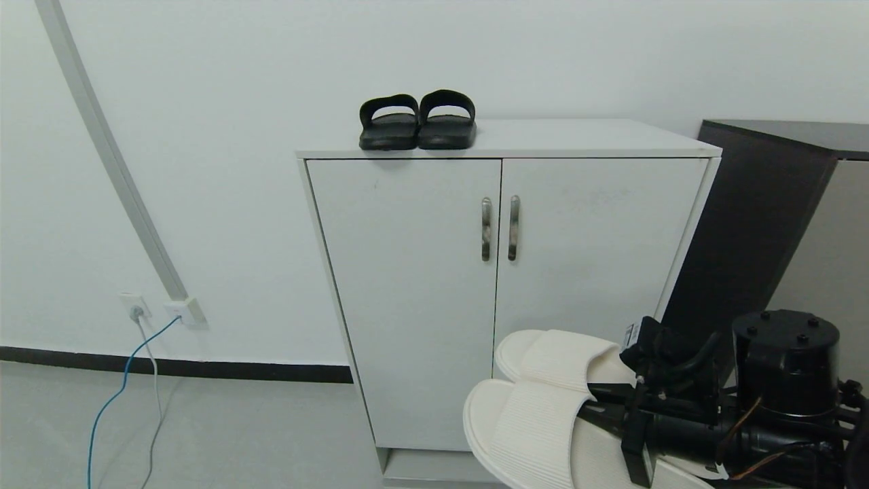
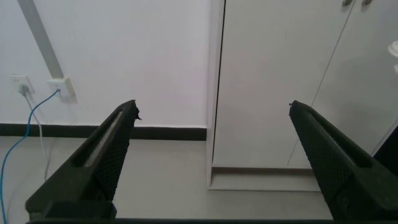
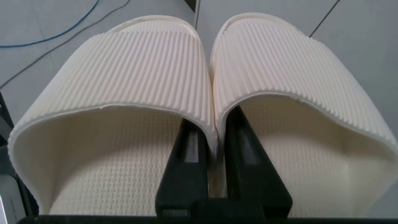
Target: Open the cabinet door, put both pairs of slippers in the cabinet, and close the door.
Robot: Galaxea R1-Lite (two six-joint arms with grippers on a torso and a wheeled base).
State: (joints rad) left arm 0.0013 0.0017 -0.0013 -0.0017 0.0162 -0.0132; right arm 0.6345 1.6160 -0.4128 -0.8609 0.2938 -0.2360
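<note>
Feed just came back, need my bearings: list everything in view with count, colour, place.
black slippers: one pair, black, on the cabinet top
cream slippers: one pair, cream, held before the cabinet's lower right
cabinet: one, white, against the wall, doors shut
handles: two, grey, where the doors meet
dark unit: one, dark, right of the cabinet
cables: two, blue and grey, wall to floor, left
left gripper: one, black, open, low before the cabinet
right gripper: one, black, shut on cream slippers
</note>
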